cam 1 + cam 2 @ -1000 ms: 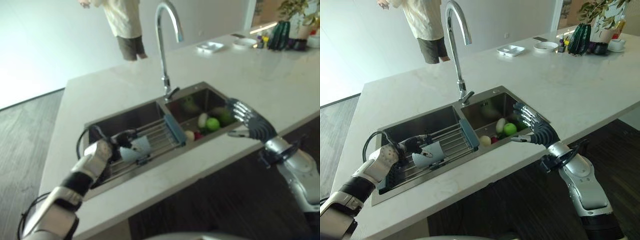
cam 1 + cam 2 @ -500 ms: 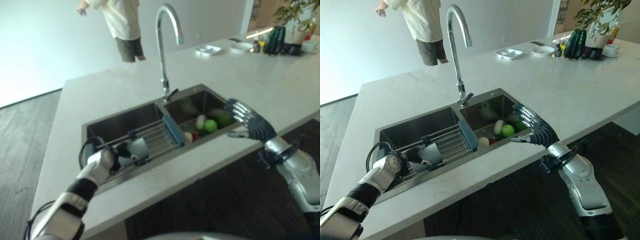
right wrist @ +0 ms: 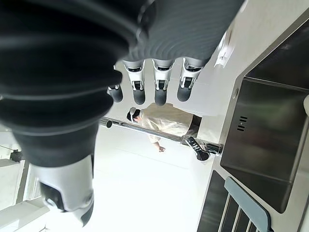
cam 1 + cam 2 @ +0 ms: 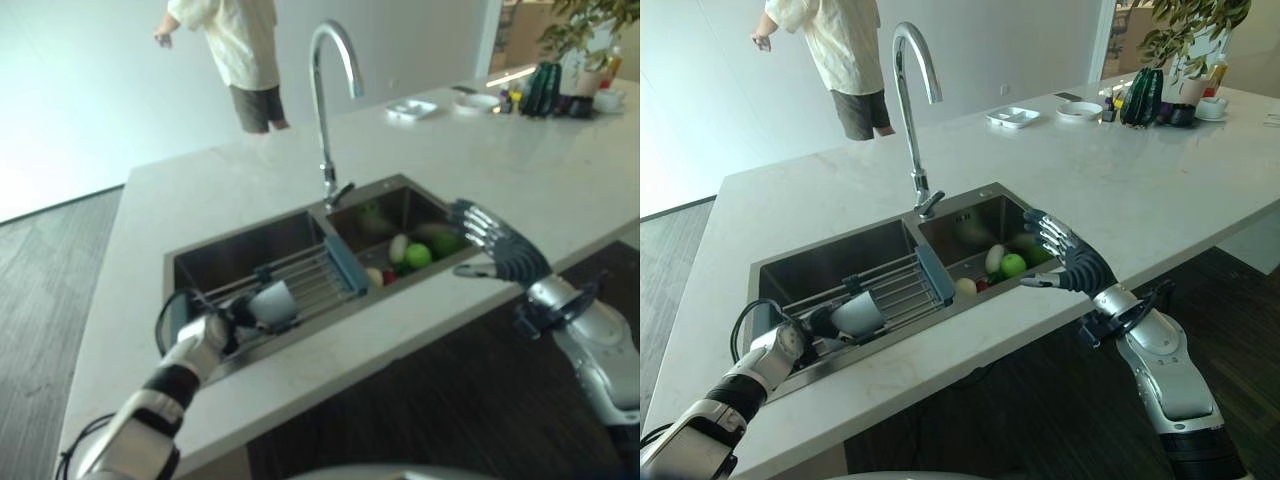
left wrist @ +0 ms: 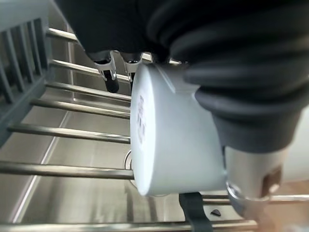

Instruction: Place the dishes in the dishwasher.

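- The left hand [image 4: 790,338] reaches into the left basin of the steel sink [image 4: 790,270]. Its fingers [image 5: 112,83] are largely hidden behind the cup, yet they are spread open, with the thumb at its side.
- The cup [image 4: 857,314] is smooth, white and cylindrical. It lies on its side over the rack, its mouth hidden toward the hand.
- The rack [image 4: 902,283] is made of thin round metal bars in a blue-grey plastic frame, and spans the left basin.
- In the right basin lie rounded fruits, a green apple [image 4: 1013,264] among them; the ones behind it are hard to make out.
- The right hand [image 4: 1068,262] hovers over the sink's front edge, fingers [image 3: 160,84] straight and spread, holding nothing.
- The worktop [image 4: 1120,180] is pale and marbled.
- A curved chrome tap [image 4: 910,90] rises behind the sink.
- A person [image 4: 845,55], cut off at the top, stands beyond.
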